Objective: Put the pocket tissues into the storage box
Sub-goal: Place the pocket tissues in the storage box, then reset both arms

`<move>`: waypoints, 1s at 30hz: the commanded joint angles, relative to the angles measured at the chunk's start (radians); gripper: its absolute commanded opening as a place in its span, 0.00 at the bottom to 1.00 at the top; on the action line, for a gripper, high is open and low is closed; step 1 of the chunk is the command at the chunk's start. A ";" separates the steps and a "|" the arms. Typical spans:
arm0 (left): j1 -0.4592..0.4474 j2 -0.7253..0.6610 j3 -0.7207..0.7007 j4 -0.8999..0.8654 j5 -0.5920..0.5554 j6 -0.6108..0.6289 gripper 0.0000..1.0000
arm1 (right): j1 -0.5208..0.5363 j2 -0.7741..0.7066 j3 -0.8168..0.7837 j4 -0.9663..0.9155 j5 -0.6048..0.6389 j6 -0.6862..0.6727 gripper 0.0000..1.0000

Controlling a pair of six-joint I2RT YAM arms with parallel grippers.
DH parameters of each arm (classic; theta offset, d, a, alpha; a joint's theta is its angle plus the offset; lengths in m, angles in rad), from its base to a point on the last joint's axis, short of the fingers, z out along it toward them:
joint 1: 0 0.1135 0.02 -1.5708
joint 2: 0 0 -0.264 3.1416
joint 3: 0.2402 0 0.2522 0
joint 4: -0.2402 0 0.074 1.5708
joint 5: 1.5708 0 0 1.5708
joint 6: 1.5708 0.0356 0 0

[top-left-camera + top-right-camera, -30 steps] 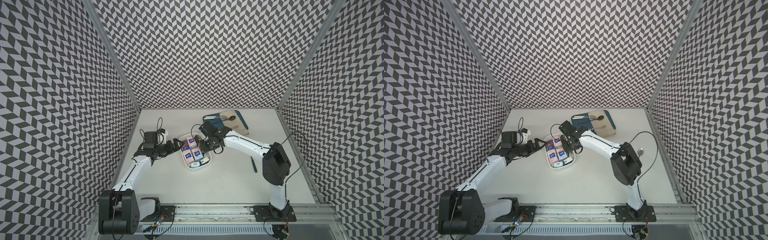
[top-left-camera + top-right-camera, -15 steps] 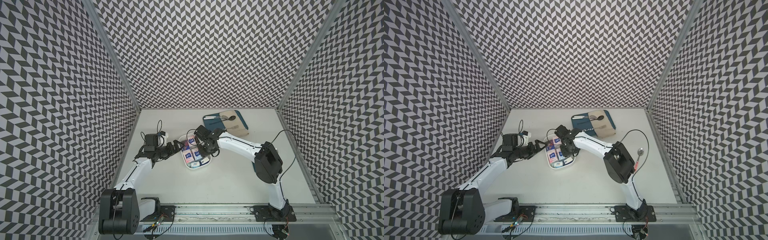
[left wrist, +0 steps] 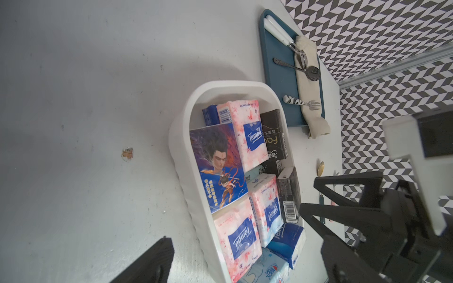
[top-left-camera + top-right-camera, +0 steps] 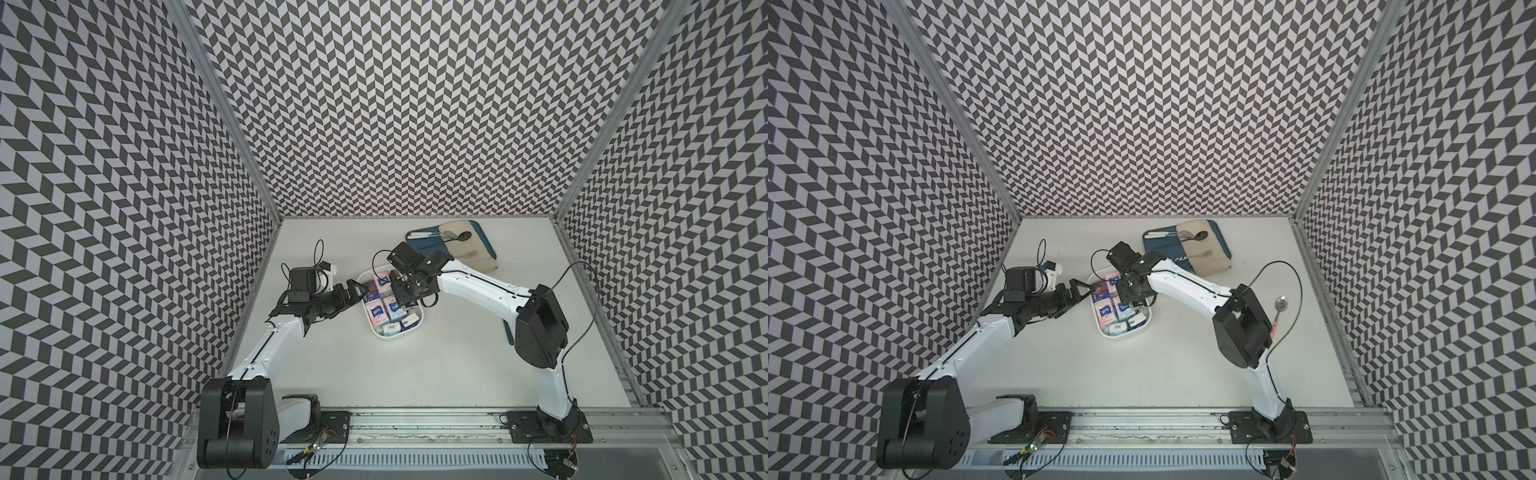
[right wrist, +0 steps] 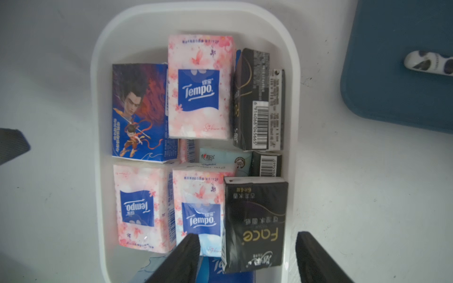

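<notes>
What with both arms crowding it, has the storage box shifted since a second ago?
No. In a top view the storage box sits at the same gap from the blue tray as before.

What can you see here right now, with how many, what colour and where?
table: one, off-white
storage box: one, white, mid-table
pocket tissues: about a dozen, pink-white, black, blue, teal, stacked in the storage box
blue tray: one, far side of the table
beige cloth: one, on the blue tray
cutlery: about four pieces, white and steel, on the blue tray
spoon: at least one, metal, toward the table's right edge
left claw: black, open, beside the storage box
right claw: black, open, astride a black packet in the storage box
</notes>
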 commanded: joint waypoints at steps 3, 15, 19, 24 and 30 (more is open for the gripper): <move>0.021 -0.019 0.083 -0.011 -0.095 0.028 1.00 | -0.105 -0.226 -0.210 0.218 0.180 -0.037 0.71; 0.066 0.038 0.077 0.273 -0.497 0.255 1.00 | -0.689 -0.712 -1.158 1.249 0.241 -0.358 0.73; 0.071 0.097 0.012 0.478 -0.622 0.357 1.00 | -0.774 -0.698 -1.275 1.445 0.142 -0.342 0.74; 0.071 0.183 -0.161 0.850 -0.643 0.408 1.00 | -0.807 -0.606 -1.383 1.795 0.118 -0.350 0.75; 0.072 0.248 -0.322 1.217 -0.658 0.425 1.00 | -0.835 -0.483 -1.502 2.126 -0.085 -0.382 1.00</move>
